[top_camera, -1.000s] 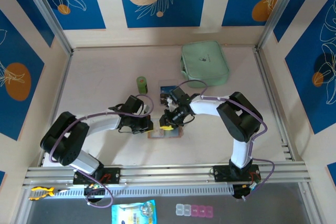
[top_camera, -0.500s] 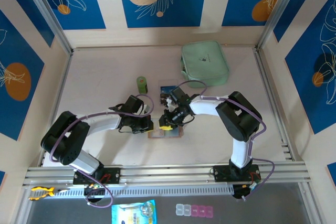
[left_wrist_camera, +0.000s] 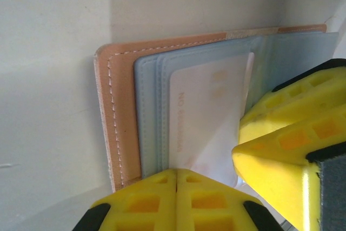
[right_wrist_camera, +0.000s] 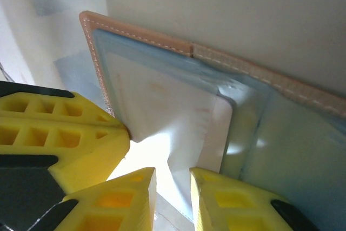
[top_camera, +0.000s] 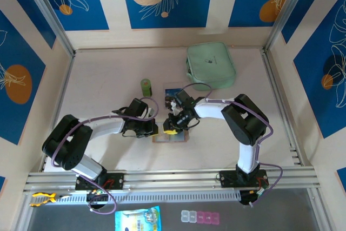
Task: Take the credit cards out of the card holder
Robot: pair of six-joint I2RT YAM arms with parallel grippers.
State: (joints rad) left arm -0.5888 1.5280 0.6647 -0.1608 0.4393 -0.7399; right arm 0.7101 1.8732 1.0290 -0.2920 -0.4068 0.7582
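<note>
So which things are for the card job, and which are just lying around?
For the job:
- card holder
- pale card in its pocket
- left gripper
- right gripper

Just lying about:
- mint-green pouch
- green cylinder
- blue packet in front of the arm bases

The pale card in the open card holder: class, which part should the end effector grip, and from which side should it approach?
Grip the card by the edge nearest the fold of the card holder, where it seems to poke past the clear pocket. Come from the fold side with the right end effector. The card lies flat and its other edges look sleeved, so that edge is probably the only one to pinch.
</note>
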